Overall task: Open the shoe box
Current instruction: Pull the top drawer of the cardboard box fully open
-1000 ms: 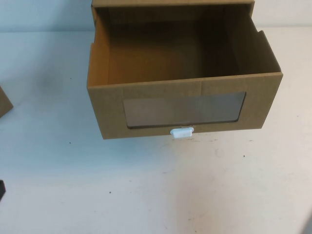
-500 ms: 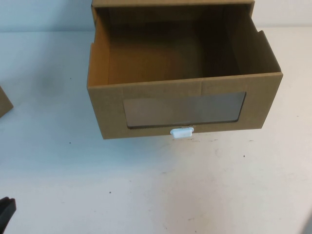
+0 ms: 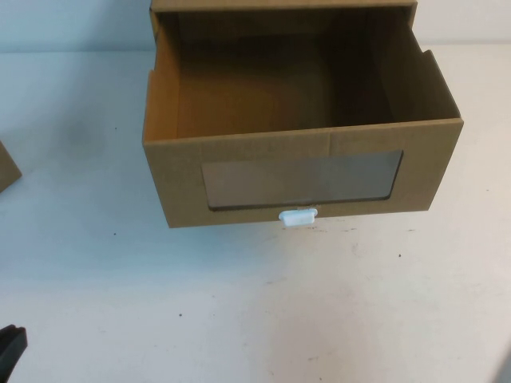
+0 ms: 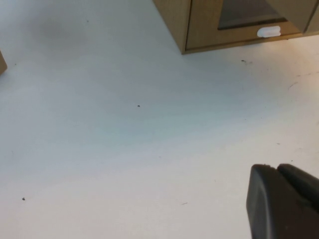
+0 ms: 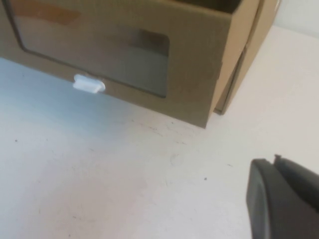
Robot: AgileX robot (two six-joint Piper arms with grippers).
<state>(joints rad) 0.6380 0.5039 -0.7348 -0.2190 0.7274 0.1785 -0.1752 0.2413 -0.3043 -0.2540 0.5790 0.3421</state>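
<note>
From above, the brown shoe box sits at the far middle of the white table. Its drawer is pulled out toward the near side, so you can look down into it. The front has a see-through window. Just under the window is a small white tab. The left gripper peeks in at the near left corner, well apart from the box. A bit of another cardboard piece shows at the left edge.

In the left wrist view, the left gripper hangs over bare table. Its dark fingers are pressed together and hold nothing. The box front and its tab are far from it.

In the right wrist view, the right gripper hangs over the table on the near side of the box's right front corner, not touching it. It is closed tight and holds nothing.
</note>
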